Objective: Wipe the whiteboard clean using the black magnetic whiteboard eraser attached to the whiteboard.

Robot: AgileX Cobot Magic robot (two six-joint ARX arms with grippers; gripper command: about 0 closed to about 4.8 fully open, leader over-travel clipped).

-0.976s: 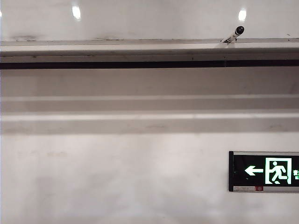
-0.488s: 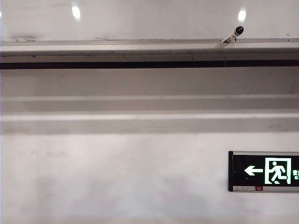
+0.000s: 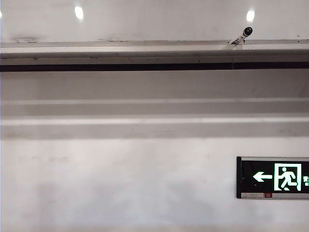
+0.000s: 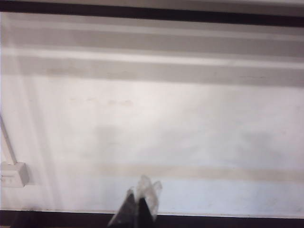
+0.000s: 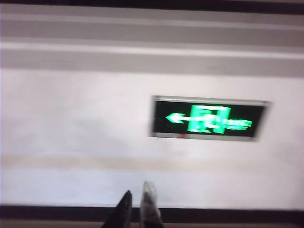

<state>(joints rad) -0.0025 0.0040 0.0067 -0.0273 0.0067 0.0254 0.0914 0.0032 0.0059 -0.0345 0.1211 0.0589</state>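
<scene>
Both grippers are empty and closed. The left gripper point(image 4: 141, 194) has its two fingertips together, and the right gripper point(image 5: 138, 192) has its tips drawn in with only a sliver between them. Each faces the matte wall point(image 3: 120, 183) well below the board and touches nothing, which I read as a parked posture rather than a working one. Neither arm shows in the exterior view.

The whiteboard point(image 3: 145, 19) fills the top edge of the exterior view, a glossy panel mirroring two full lamp spots. No pen strokes show on the strip that can be seen, so the wiping may be done, though most of the board lies out of frame. One grey rail point(image 3: 145, 48) runs along the whiteboard's lower edge.

One exit sign point(image 3: 273, 177) hangs at the wall's right side and appears blurred in the right wrist view. One socket box point(image 4: 13, 174) sits at the wall's edge in the left wrist view. One white pen with a black end point(image 3: 241, 36) rests on the rail near its right end, using it as a ledge. The black eraser appears nowhere, so I cannot tell where it is.
</scene>
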